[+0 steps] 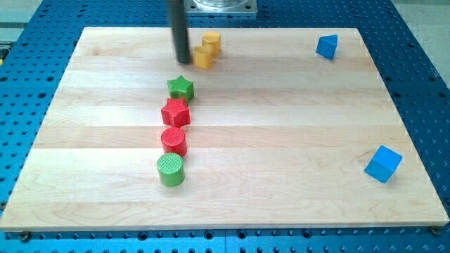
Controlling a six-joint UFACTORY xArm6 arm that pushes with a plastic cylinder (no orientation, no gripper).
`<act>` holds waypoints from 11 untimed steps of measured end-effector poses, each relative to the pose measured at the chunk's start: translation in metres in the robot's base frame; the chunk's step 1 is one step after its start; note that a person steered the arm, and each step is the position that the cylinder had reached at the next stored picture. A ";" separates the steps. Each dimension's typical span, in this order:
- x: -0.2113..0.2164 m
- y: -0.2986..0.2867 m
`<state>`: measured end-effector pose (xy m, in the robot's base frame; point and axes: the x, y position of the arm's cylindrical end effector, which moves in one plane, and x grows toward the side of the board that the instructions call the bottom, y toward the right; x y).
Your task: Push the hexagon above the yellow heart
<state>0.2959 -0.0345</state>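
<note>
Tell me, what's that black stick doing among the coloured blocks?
It's a robot arm's pushing rod. My tip sits just to the view's left of two yellow blocks near the board's top edge, about to nudge one. Below, a green star, red star, red cylinder and green cylinder form a column.

So the arm is just a straight dark rod coming down from the view's top, pretty much upright, left of centre. My tip (183, 60) sits down on the tabletop (281, 140) near its top edge. No pincer on it.
</note>
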 end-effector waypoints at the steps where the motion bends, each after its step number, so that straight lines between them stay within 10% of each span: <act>1: 0.017 0.084; 3: -0.057 0.076; 5: -0.072 -0.050; 11: 0.064 0.210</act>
